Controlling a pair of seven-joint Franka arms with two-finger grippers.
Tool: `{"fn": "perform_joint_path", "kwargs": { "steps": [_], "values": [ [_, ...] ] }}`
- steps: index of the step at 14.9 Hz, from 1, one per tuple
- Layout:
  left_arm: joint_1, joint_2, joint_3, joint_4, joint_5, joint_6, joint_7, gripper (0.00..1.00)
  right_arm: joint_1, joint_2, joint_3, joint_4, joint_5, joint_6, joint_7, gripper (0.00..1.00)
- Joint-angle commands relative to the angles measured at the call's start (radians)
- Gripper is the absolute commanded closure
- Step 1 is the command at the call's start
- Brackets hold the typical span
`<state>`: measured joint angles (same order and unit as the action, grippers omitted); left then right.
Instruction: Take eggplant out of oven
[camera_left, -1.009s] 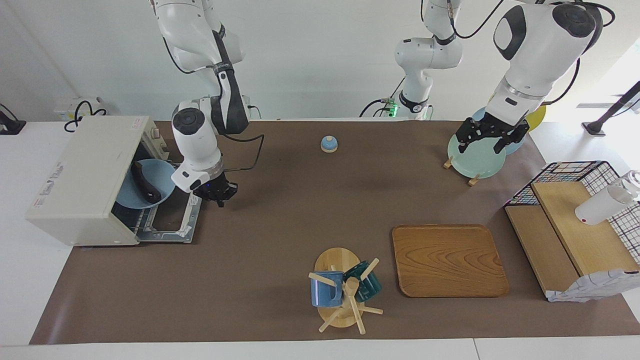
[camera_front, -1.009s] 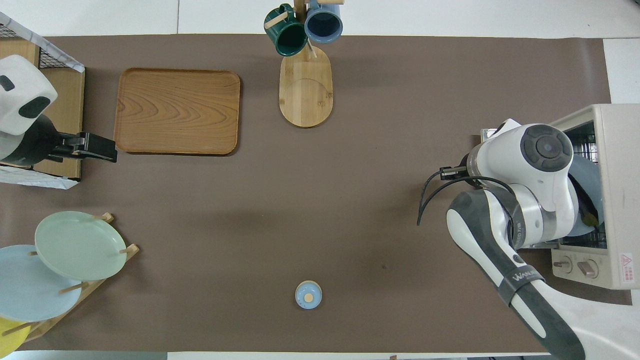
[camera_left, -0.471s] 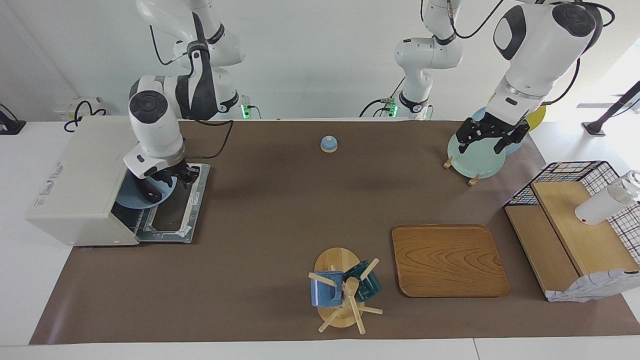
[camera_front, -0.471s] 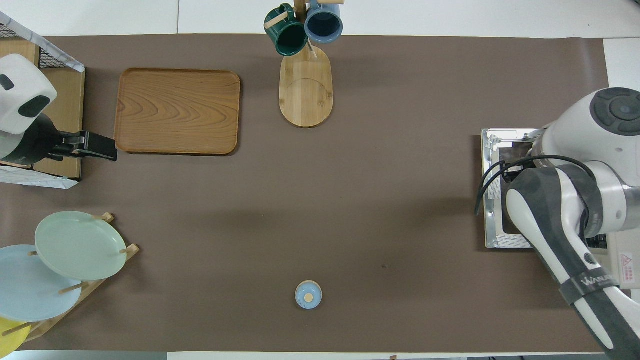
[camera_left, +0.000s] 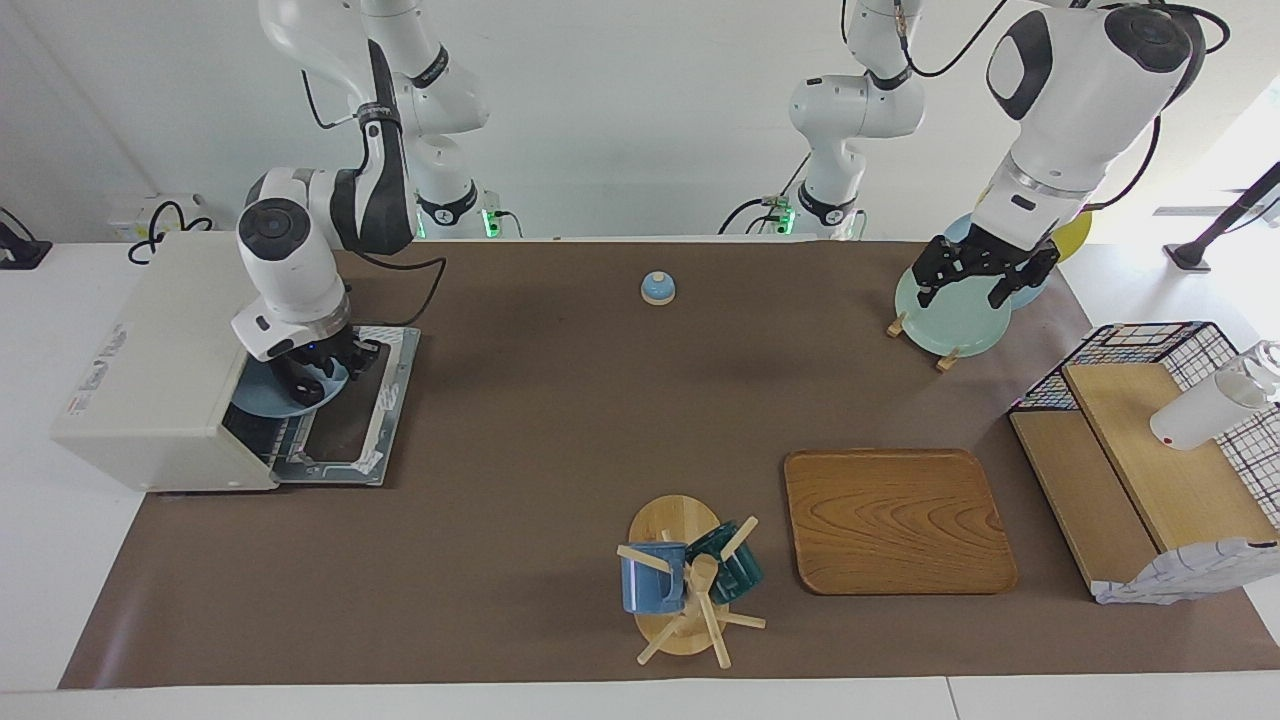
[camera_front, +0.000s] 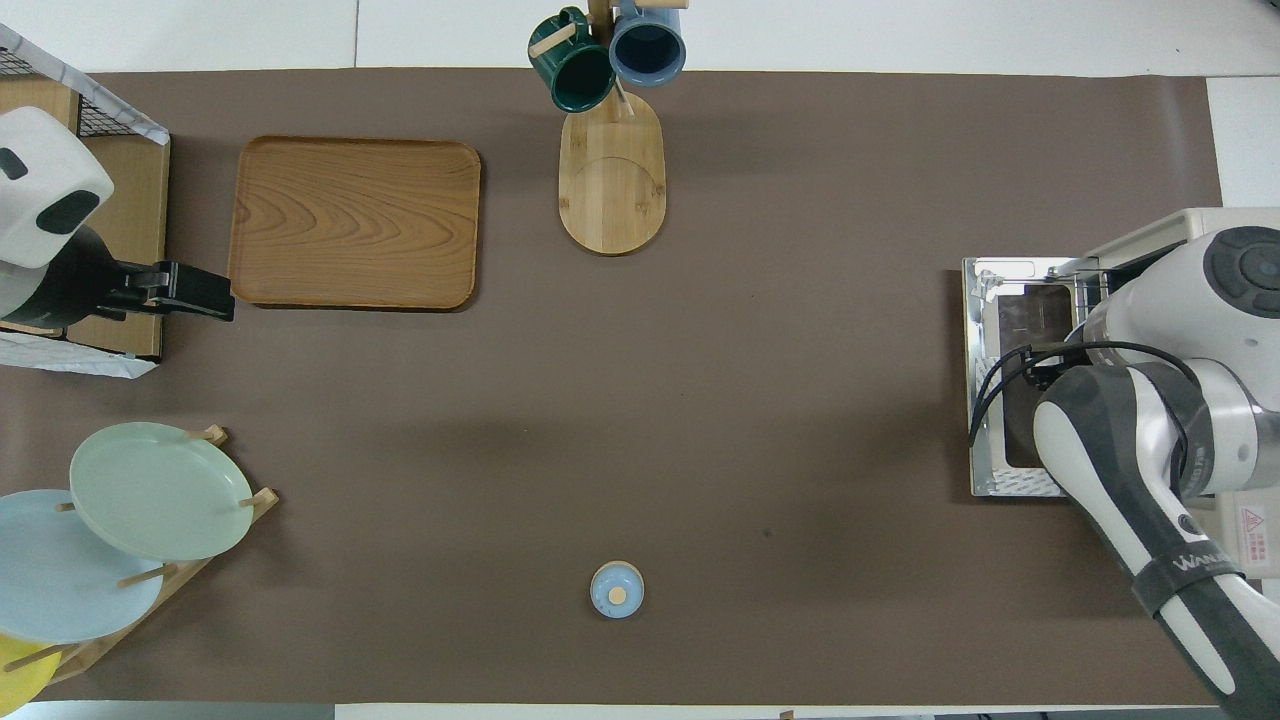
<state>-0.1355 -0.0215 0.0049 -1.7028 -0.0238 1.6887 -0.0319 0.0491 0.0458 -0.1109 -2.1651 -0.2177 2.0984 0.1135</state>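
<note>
Reaching into the oven (camera_left: 160, 360), the right gripper (camera_left: 318, 372) had moved over the eggplant (camera_left: 300, 388); grip unclear. Left gripper (camera_left: 978, 280) waited open.

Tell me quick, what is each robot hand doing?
Left gripper: open, holding nothing, near the wooden tray.
Right gripper: at the eggplant in the oven; grip cannot be told.

We saw the right gripper (camera_left: 318, 372) at the mouth of the open oven (camera_left: 160, 370), down on the eggplant (camera_left: 300, 388) and its blue plate (camera_left: 262, 402); the left gripper (camera_left: 978, 282) hung near the wooden tray.
</note>
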Motion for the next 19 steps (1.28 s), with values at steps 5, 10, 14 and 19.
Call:
{"fn": "perform_joint_path", "kwargs": {
  "steps": [5, 10, 14, 19],
  "values": [
    [0.013, -0.015, -0.008, -0.02, -0.01, 0.017, 0.003, 0.0, 0.009, -0.04, 0.013, -0.041, -0.061, 0.012, -0.043, 1.0],
    [0.002, -0.015, -0.008, -0.018, -0.01, 0.017, 0.004, 0.0, 0.173, 0.032, 0.023, 0.155, -0.052, -0.134, 0.027, 1.0],
    [-0.001, -0.014, -0.011, -0.018, -0.011, 0.016, 0.004, 0.0, 0.403, 0.121, 0.023, 0.327, 0.054, -0.208, 0.265, 1.0],
    [-0.001, -0.014, -0.011, -0.018, -0.036, 0.017, 0.004, 0.0, 0.606, 0.512, 0.031, 0.862, 0.121, -0.442, 0.639, 1.0]
  ]
}}
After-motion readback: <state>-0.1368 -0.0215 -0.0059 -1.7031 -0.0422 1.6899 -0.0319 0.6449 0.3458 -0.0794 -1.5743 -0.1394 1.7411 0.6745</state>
